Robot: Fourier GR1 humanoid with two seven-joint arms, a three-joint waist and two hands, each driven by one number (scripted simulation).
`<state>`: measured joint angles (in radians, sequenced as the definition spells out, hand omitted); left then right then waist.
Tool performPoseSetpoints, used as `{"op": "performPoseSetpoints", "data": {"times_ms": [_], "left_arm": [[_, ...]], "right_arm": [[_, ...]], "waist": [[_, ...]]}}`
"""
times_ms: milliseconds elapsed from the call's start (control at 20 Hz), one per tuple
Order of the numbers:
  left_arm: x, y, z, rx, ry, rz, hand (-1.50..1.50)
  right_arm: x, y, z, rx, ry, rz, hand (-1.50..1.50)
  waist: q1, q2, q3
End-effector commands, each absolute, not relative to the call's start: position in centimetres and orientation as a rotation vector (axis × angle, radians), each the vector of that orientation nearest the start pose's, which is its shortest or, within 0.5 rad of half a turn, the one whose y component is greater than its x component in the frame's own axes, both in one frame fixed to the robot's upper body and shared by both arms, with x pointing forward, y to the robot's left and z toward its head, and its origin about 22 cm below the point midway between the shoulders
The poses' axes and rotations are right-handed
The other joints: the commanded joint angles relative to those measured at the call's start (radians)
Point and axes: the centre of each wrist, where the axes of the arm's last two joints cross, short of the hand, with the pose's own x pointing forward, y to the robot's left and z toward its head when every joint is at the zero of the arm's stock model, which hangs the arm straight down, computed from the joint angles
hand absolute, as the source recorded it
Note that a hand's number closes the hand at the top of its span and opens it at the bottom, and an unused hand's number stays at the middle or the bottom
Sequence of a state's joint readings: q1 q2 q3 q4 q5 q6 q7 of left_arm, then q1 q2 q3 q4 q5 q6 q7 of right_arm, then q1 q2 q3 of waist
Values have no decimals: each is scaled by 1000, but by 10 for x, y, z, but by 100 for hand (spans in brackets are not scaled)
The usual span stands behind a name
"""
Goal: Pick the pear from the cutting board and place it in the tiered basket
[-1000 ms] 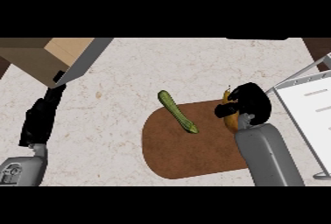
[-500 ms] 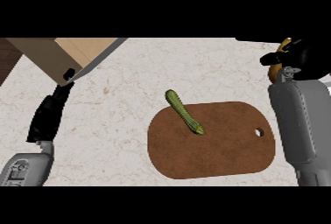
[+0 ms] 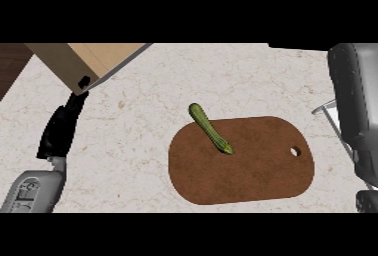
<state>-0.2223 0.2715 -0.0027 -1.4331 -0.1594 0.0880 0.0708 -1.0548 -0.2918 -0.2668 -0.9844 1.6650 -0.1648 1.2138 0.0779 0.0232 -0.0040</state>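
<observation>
L hand (image 3: 60, 127) is seen at left edge above the bench (image 3: 221, 75), fingers straight & pressed together. R forearm (image 3: 356, 100) is seen at right edge; hand & pear are not seen, grip can't be told. A green vegetable (image 3: 210, 128) is laid across the cutting board (image 3: 244, 170) rim.

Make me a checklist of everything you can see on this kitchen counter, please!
Surface: pale speckled stone counter.
Job's things: brown cutting board with a hole near its right edge; no pear in view; only a thin wire edge at the right, which may belong to the basket.
Clutter: a long green vegetable lies half on the board, its upper end poking past the board's top-left edge.
Hands: left hand at the left, fingers straight, resting, pointing up the view; right hand not in view, only its grey forearm along the right edge.
Cables: nothing seen.
Surroundings: a tan wooden box at the top left; dark wood beyond the counter's corner.
</observation>
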Motion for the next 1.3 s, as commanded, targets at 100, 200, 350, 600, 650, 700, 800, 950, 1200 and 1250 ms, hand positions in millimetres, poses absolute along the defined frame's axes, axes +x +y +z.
{"op": "performPoseSetpoints", "data": {"times_ms": [100,200,350,600,650,700,800,950,1200,1250], "left_arm": [[287,271,30,376,-1551,-280,0],[295,286,33,409,-1560,-269,0],[290,273,34,411,-1562,-268,0],[287,294,31,415,-1527,-240,0],[299,290,38,435,-1551,-233,0],[284,282,43,395,-1547,-263,0],[280,302,29,418,-1540,-246,0],[284,302,38,415,-1533,-243,0],[281,301,33,454,-1527,-218,0],[287,295,49,434,-1522,-230,0]], "right_arm": [[452,-208,269,-1786,-608,-353,150],[452,-236,276,-1750,-658,-387,150],[461,-254,263,-1788,-566,-288,150],[462,-272,261,-1871,-440,-212,150],[461,-277,242,-1885,-412,-196,150],[461,-296,252,-1917,-338,-184,150],[456,-314,242,-1938,-230,-114,150],[451,-335,244,-1967,-138,-105,150],[441,-349,243,-1928,-148,-51,150],[440,-342,242,-1917,-161,-24,150]], "waist": [[-18,-9,3],[-35,-6,3],[-32,-7,4],[-48,-14,3],[-64,-15,3],[-36,-14,4],[-58,-18,3],[-62,-20,4],[-84,-27,3],[-89,-31,4]]}}
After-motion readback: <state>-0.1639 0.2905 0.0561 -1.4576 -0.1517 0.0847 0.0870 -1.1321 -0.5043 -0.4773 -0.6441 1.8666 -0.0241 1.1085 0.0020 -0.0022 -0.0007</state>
